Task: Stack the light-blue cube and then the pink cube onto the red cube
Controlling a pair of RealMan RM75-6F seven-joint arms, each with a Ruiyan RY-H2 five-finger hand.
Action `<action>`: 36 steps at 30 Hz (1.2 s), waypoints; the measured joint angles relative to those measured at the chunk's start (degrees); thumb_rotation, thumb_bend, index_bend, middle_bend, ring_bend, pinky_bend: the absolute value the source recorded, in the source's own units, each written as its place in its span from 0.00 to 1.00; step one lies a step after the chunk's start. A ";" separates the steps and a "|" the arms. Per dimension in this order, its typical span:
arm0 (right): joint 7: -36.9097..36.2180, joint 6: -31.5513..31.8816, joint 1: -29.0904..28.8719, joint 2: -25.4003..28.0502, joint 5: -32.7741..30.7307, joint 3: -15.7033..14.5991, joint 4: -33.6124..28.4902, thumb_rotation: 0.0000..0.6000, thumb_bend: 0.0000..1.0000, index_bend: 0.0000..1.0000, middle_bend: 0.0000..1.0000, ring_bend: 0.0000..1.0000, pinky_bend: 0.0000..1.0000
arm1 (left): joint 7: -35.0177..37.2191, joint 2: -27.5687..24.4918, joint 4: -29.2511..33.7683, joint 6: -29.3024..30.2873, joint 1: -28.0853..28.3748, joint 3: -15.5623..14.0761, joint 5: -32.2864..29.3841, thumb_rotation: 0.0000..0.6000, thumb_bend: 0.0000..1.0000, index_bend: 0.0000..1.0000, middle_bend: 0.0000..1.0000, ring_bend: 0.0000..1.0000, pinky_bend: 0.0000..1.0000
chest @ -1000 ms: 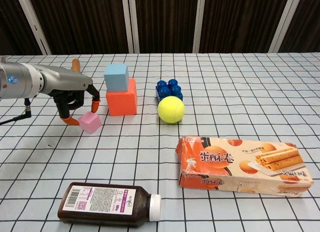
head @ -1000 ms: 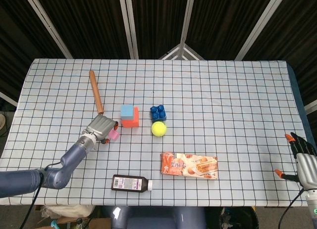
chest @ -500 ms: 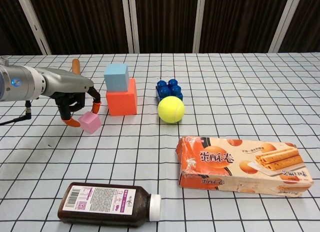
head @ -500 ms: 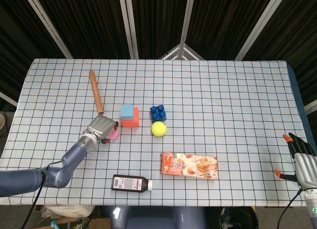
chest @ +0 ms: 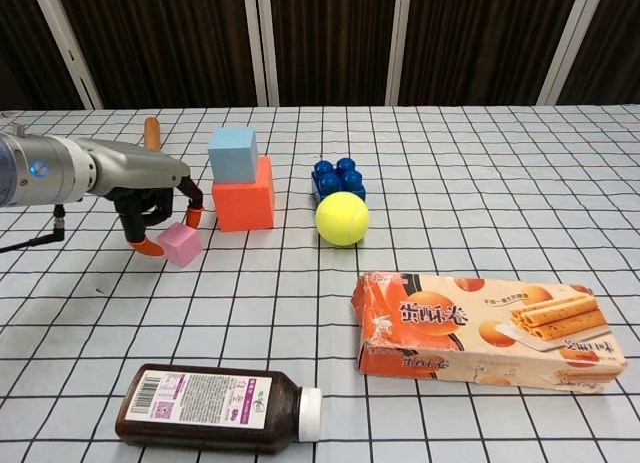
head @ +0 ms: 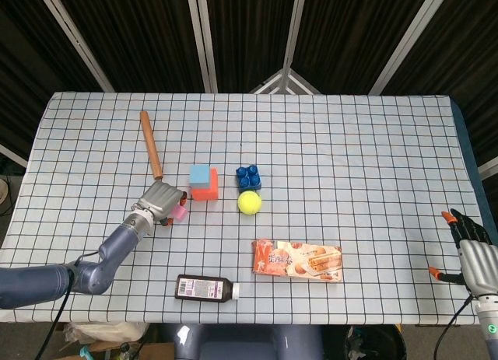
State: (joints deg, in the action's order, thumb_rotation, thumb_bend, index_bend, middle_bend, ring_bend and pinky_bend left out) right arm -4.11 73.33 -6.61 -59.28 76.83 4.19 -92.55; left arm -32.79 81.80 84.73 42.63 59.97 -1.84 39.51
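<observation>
Nearest me on the checked bench (chest: 500, 183) lie a brown bottle (chest: 215, 407) on its side and, to its right, a biscuit box (chest: 487, 330). At the bench's near right edge, my right hand (head: 475, 255) rests with fingers spread, holding nothing. Farther in, on the left, my left hand (chest: 158, 205) curls over the pink cube (chest: 180, 243), orange fingertips (chest: 146, 246) on both sides of it; whether they grip it or only touch it I cannot tell. Just beyond stands the red cube (chest: 243, 197), with the light-blue cube (chest: 233, 154) stacked on its front left part. To their right a tennis ball (chest: 342, 219) sits against a blue toy brick (chest: 337, 177). Farthest, at left, lies a wooden-handled tool (head: 151, 145).
</observation>
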 measured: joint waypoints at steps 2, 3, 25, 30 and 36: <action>0.05 -0.11 -0.07 -0.04 -0.07 0.01 0.02 1.00 0.13 0.00 0.01 0.03 0.10 | 0.05 0.03 -0.06 0.02 -0.01 -0.02 0.10 1.00 0.34 0.39 0.80 0.78 0.95; 0.08 -0.16 -0.10 -0.06 -0.08 0.00 0.03 1.00 0.13 0.00 0.01 0.03 0.10 | 0.11 0.03 -0.07 0.03 -0.02 -0.01 0.11 1.00 0.34 0.40 0.80 0.78 0.94; 0.65 -0.70 -0.40 -0.14 -0.54 -0.10 -0.16 1.00 0.13 0.00 0.01 0.03 0.10 | 0.51 -0.30 0.18 0.16 -0.20 -0.19 0.03 1.00 0.41 0.42 0.81 0.78 0.95; 0.47 -0.52 -0.33 -0.09 -0.43 -0.13 -0.18 1.00 0.13 0.00 0.01 0.03 0.10 | 0.72 -0.75 0.85 0.35 -0.21 0.00 0.01 1.00 0.44 0.43 0.80 0.78 0.94; 0.02 -0.31 -0.25 0.03 -0.19 -0.15 -0.16 1.00 0.13 0.00 0.01 0.03 0.10 | 0.35 -2.10 3.13 1.03 0.05 0.25 -0.48 1.00 0.44 0.45 0.80 0.78 0.95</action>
State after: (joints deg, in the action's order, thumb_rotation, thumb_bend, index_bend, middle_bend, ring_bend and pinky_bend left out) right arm -4.09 73.02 -6.86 -59.25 76.64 4.03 -92.71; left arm -32.44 79.70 87.86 43.66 60.02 -1.59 39.03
